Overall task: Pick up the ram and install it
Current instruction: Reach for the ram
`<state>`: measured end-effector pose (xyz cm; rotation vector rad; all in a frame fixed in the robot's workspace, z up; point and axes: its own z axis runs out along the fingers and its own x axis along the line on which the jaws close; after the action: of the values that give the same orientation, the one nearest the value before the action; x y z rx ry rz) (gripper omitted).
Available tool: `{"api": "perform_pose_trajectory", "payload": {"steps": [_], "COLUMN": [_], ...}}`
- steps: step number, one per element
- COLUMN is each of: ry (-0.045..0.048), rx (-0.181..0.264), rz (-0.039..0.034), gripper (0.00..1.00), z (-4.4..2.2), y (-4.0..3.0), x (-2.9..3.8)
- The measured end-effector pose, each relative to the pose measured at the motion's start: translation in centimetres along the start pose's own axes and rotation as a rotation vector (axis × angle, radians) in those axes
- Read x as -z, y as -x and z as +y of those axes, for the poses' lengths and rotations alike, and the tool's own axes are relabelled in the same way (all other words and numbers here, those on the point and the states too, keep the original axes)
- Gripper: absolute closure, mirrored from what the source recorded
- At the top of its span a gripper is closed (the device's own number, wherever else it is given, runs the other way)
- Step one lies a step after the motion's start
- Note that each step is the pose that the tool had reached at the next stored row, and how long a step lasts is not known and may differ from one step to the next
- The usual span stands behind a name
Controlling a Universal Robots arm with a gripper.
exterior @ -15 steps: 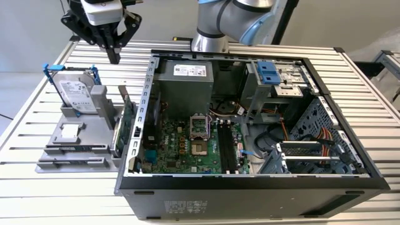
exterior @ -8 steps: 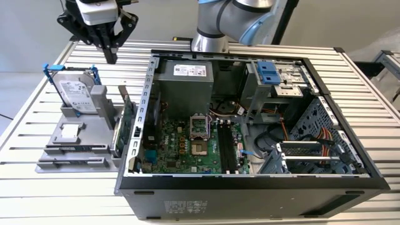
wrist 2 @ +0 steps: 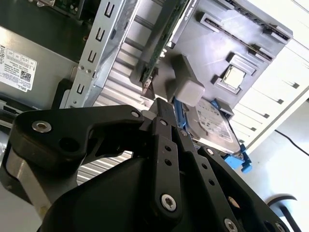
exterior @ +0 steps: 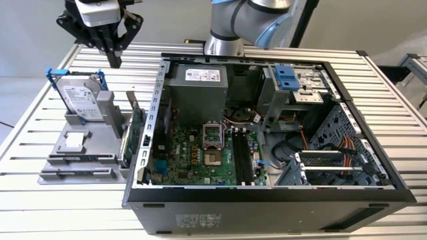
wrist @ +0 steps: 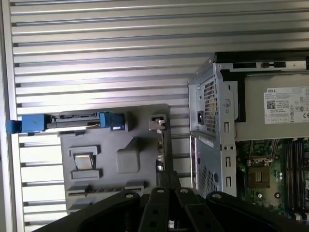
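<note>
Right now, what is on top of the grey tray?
On the tray: a hard drive standing upright, a green card on edge, a square chip lying flat. The card's far side is hidden.

A slatted metal table (exterior: 53, 210) carries an open computer case (exterior: 267, 215) and grey holder (exterior: 93, 150).

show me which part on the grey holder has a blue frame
The hard drive, upright with blue rails on both sides; the green board on edge beside the case has none.
</note>
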<state>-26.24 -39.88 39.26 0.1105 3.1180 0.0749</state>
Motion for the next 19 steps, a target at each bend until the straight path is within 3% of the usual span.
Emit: {"api": "perform_pose_trajectory", "payload": {"steps": [19], "ry": [0.0], "rx": [0.0], "rz": [0.0], "gripper": [1.0], "z": [-0.11], "y": [-1.55], "x": [0.04]}}
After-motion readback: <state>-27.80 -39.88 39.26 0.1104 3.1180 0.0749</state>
